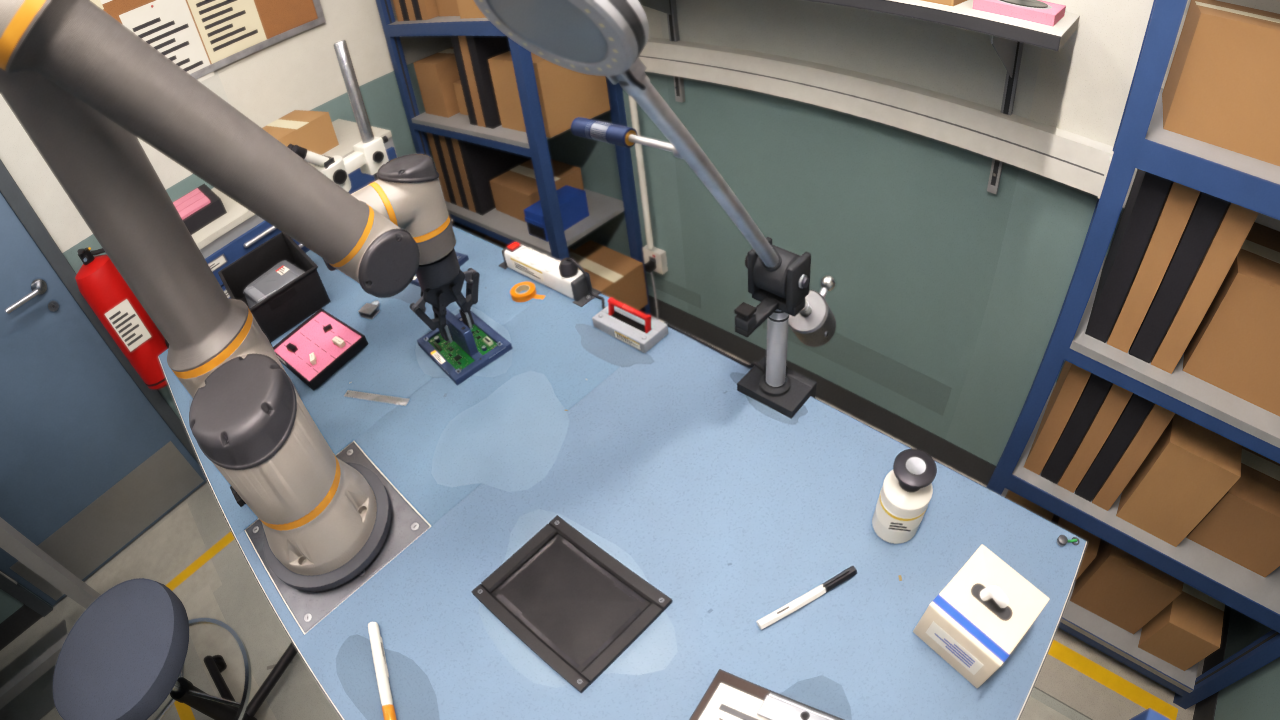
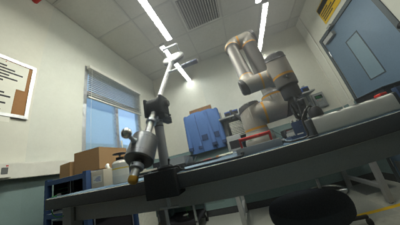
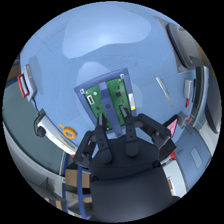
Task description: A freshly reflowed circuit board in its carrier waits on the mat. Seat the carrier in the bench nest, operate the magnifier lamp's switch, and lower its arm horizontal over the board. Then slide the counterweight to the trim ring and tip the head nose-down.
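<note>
The blue carrier with its green circuit board lies flat on the mat at the bench's far left, its raised central handle bar running down its middle. My gripper stands open straddling that handle bar and holds nothing. The black bench nest sits empty near the bench's front edge. The magnifier lamp's arm slants steeply up from its post to the round head. The grey counterweight hangs behind the pivot.
A pink parts tray, a black bin and a steel ruler lie left of the carrier. An orange tape roll, power strip and red-handled box sit behind it. A bottle, marker and carton occupy the right.
</note>
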`<state>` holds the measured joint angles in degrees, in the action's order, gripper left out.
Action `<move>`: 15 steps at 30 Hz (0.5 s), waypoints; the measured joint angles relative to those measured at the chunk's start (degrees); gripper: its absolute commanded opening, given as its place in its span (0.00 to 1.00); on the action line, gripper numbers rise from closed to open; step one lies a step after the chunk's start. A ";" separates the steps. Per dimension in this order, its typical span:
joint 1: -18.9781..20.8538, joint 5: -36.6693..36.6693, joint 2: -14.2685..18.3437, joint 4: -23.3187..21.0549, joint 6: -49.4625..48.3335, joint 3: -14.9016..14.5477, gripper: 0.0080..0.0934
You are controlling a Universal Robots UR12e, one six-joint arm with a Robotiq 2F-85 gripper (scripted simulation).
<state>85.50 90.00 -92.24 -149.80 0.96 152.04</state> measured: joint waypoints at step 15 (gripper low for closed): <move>0.00 0.00 0.00 -0.01 0.00 0.00 0.26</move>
<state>85.50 90.00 -92.24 -149.81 0.96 152.04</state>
